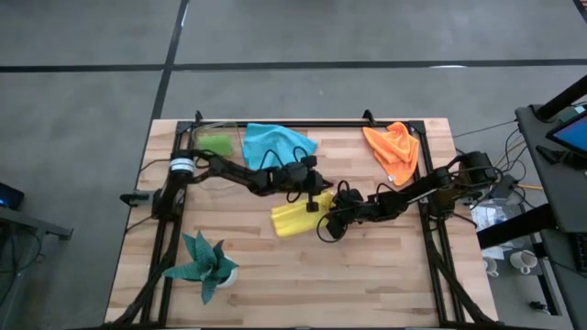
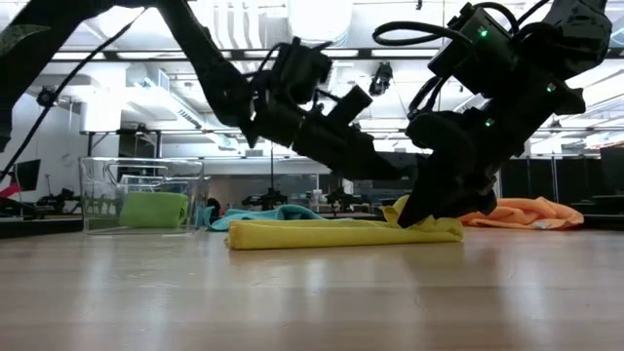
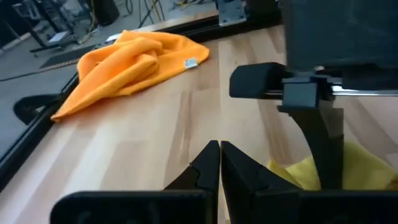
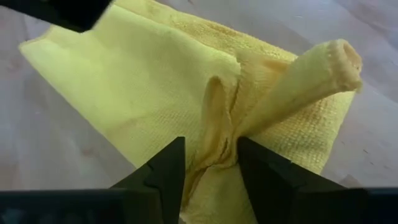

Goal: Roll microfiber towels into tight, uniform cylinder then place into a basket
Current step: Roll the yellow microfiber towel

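Observation:
The yellow towel lies folded in a long flat strip on the table's middle. My right gripper stands open over its right end, with a raised fold of the cloth between its fingers. A twisted corner sticks up beside that fold. My left gripper is shut on nothing and hovers just above the towel's far side, pointing at the right gripper. A green towel lies inside the clear basket at the far left. The blue towel and the orange towel lie crumpled on the table's far side. My right gripper comes slanting down from the table's right, its fingertips on the yellow towel's right end. A pinched-up ridge of cloth stands between the parted fingers and leans against one finger. The towel lies flat on the table, slack.
A dark teal plant in a white pot stands near the front left. The black metal frame runs along the table's far, left and right edges. Bare wood lies along the table's near side.

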Robot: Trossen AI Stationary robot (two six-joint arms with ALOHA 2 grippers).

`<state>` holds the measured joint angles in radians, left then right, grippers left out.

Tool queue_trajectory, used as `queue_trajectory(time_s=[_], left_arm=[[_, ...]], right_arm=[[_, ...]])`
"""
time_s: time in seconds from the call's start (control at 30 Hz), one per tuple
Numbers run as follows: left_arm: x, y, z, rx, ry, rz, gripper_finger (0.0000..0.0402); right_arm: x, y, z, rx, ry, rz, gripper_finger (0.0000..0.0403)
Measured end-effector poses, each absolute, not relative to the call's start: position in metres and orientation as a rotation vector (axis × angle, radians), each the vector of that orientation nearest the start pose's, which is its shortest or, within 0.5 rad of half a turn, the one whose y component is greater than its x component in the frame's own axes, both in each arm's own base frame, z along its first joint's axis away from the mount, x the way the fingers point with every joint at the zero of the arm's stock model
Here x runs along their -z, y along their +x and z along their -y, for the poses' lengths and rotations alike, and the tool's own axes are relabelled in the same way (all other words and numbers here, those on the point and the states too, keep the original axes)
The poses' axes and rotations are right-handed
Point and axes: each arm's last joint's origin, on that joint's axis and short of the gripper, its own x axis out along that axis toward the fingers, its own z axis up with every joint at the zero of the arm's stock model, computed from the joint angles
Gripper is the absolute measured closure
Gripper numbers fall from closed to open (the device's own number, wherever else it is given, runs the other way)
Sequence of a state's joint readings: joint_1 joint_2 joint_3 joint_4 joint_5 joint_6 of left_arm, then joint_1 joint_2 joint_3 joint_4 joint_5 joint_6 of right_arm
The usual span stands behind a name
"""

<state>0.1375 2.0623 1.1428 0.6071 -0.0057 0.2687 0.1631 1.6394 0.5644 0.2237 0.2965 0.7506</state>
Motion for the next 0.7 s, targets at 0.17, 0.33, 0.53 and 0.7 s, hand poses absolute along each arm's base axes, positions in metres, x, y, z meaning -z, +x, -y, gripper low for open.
queue_trajectory(time_s=[0.17, 0.33, 0.53, 0.7], left_arm=[[-0.130, 0.438, -0.065, 0.020, 0.218, -0.347, 0.0402], [-0.125, 0.453, -0.067, 0.034, 0.248, -0.330, 0.0402], [-0.125, 0.459, -0.069, 0.032, 0.281, -0.320, 0.0402], [-0.122, 0.459, -0.069, 0.048, 0.339, -0.353, 0.0402]], right_arm=[[-0.108, 0.268, -0.036, 0.423, 0.507, -0.734, 0.0257], [-0.108, 0.268, -0.035, 0.425, 0.504, -0.734, 0.0257], [-0.108, 0.268, -0.035, 0.425, 0.505, -0.734, 0.0257], [-0.108, 0.268, -0.035, 0.426, 0.507, -0.734, 0.0257]])
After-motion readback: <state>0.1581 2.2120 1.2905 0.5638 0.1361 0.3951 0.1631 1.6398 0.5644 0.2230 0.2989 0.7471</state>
